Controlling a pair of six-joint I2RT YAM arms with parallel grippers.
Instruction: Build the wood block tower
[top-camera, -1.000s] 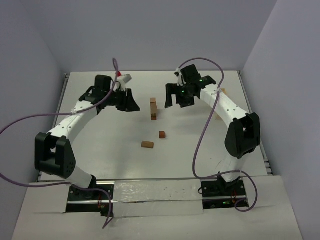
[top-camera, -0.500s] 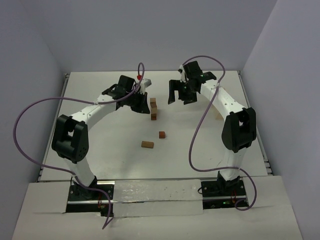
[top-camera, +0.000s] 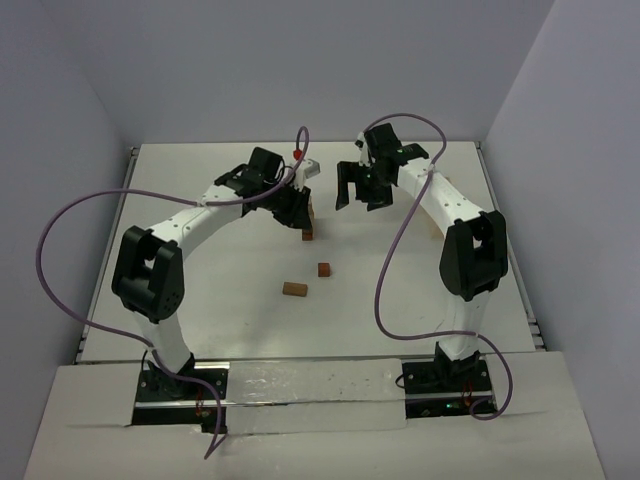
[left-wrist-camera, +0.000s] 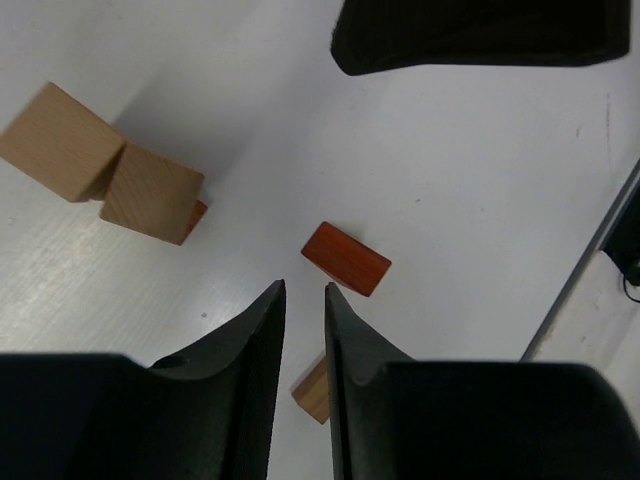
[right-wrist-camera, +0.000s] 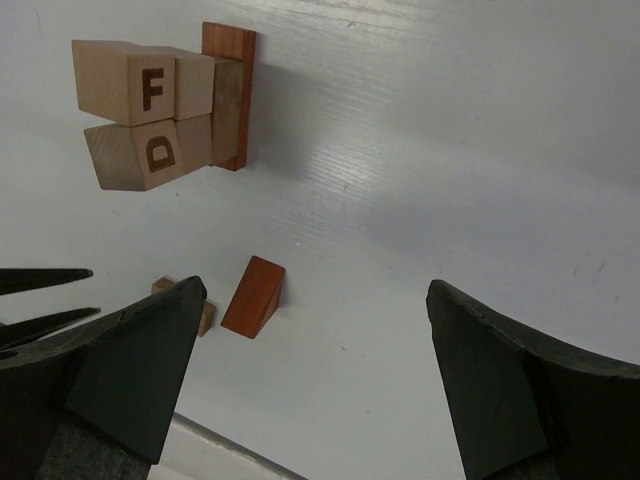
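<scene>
The tower (top-camera: 309, 222) is a short stack of tan and reddish blocks at the table's middle back. In the right wrist view it shows tan cubes marked F and D (right-wrist-camera: 148, 118) against a reddish bar (right-wrist-camera: 229, 90). In the left wrist view two tan cubes (left-wrist-camera: 105, 165) show. My left gripper (top-camera: 296, 206) is right at the tower; its jaws (left-wrist-camera: 303, 288) are almost together and hold nothing. My right gripper (top-camera: 362, 186) hangs open and empty to the tower's right (right-wrist-camera: 312, 292). A reddish block (top-camera: 324, 269) and a tan-brown block (top-camera: 294, 289) lie loose nearer the front.
The loose reddish block (left-wrist-camera: 346, 258) and the tan one (left-wrist-camera: 312, 390) lie under the left fingers' line of sight; both also show in the right wrist view (right-wrist-camera: 253, 297). A pale wooden piece (top-camera: 433, 232) shows behind the right arm. Walls enclose the table's back and sides.
My left arm has swung right from the back left until its gripper is at the tower. My right gripper has shifted slightly back. The blocks have not moved.
</scene>
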